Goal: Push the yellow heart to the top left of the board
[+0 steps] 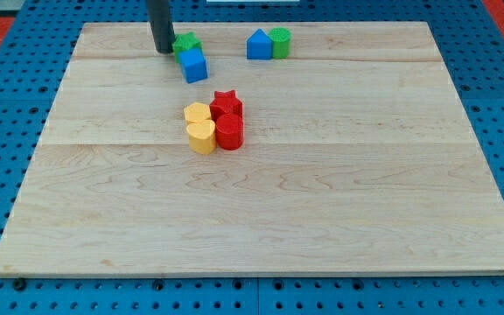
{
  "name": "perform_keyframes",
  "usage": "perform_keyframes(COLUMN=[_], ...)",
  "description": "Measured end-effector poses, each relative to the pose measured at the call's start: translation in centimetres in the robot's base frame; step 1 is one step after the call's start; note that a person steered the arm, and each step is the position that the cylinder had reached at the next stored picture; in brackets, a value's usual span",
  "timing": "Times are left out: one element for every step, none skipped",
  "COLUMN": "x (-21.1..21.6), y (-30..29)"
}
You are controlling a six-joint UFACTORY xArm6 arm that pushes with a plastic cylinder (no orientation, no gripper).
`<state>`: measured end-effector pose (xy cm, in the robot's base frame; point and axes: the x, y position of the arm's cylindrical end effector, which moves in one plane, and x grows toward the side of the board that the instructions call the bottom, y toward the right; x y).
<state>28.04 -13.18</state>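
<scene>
The yellow heart [202,137] lies near the board's middle, a little left of centre. A second yellow block [198,114] touches it from above. A red round block [229,132] touches the heart's right side, and a red star [227,105] sits just above that. My tip [163,50] is near the view's top, left of centre, well above the yellow heart. It stands right beside the left side of a green block [185,43], with a blue cube [193,66] just below and right of it.
A blue block with a pointed top [258,45] and a green round block [280,42] sit side by side near the board's top edge, right of centre. The wooden board [322,201] lies on a blue perforated table [7,114].
</scene>
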Motion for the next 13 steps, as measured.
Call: perform_keyframes(x=[1.7,9.1,17.7,20.8,19.0,18.0,18.0,17.0,15.3,15.7,12.7,11.0,8.5], y=[-2.2,-6.0,-4.8,6.8,9.0,6.9,2.2,1.8,4.6,7.0,6.8,-1.4,-5.8])
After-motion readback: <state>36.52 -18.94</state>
